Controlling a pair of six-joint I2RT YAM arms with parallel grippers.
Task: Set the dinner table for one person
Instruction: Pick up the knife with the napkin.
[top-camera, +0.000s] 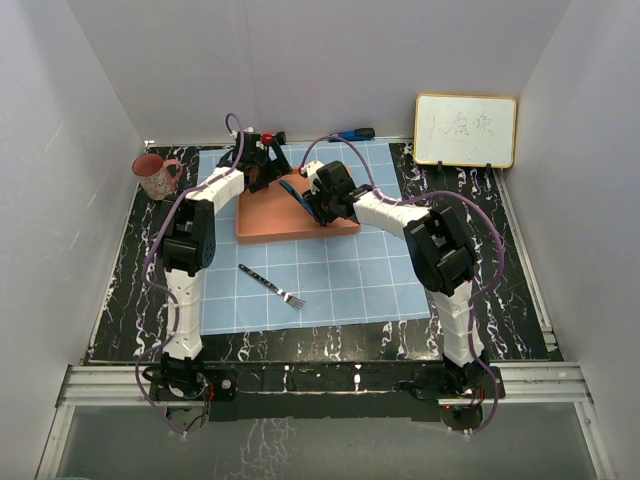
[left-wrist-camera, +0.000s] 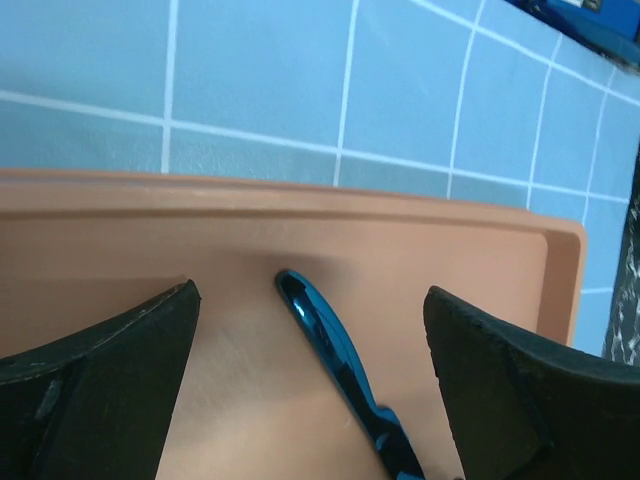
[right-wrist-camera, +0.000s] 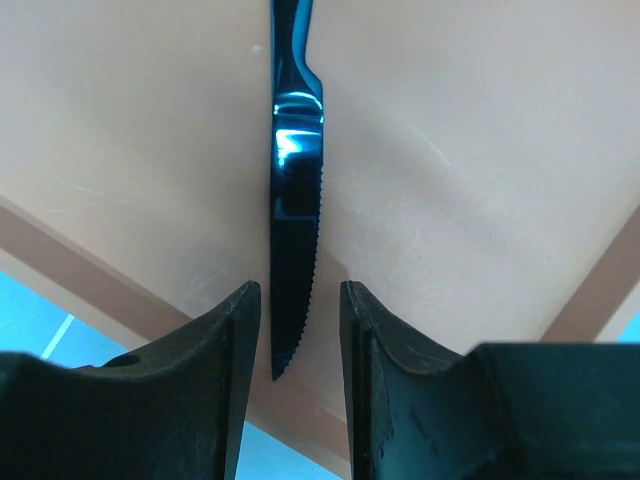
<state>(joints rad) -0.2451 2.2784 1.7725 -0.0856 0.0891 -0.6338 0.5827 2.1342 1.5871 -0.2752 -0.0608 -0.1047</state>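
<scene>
A shiny blue knife (top-camera: 297, 195) lies on the orange tray (top-camera: 270, 222), which sits on the light-blue gridded cloth (top-camera: 350, 270) over the black marble dinner table (top-camera: 130, 280). My left gripper (top-camera: 270, 172) is wide open low over the tray, its fingers either side of the knife's handle end (left-wrist-camera: 330, 345), not touching it; its midpoint is in the left wrist view (left-wrist-camera: 310, 300). My right gripper (top-camera: 320, 208) is narrowly open around the serrated blade tip (right-wrist-camera: 295, 250), with small gaps on both sides (right-wrist-camera: 296, 290). A silver fork (top-camera: 272, 286) lies on the cloth.
A pink patterned mug (top-camera: 154, 176) stands at the table's back left. A small whiteboard (top-camera: 465, 130) leans at the back right. A blue-handled tool (top-camera: 352, 134) lies at the cloth's far edge. White walls enclose the table.
</scene>
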